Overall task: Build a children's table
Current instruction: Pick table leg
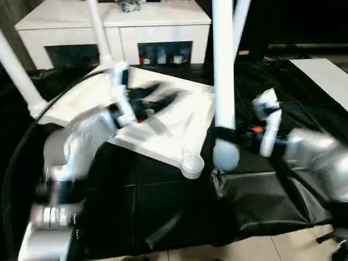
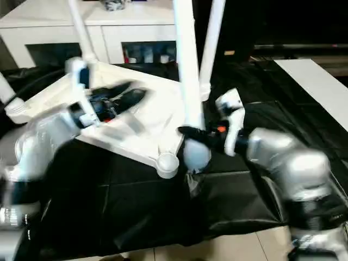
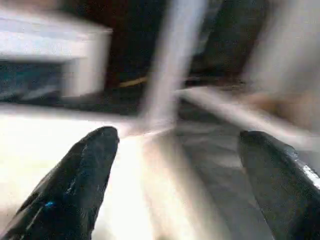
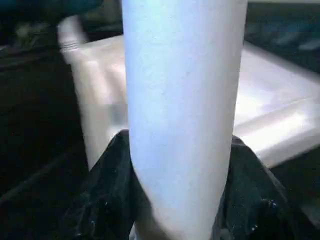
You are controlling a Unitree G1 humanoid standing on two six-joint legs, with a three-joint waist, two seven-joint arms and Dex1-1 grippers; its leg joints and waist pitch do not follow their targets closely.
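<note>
On the black-covered desk [image 1: 163,217] lay the upturned tabletop [image 1: 163,130]; right pincer [image 1: 228,133] clenched the fourth leg [image 1: 224,81], left pincer [image 3: 175,165] released. Leg probably misses the empty socket [image 1: 191,163] and tips.

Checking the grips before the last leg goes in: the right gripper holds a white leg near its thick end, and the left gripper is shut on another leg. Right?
Not quite. The left gripper is open, holding nothing, as the left wrist view shows. The right gripper does hold a white leg near its thick end.
</note>
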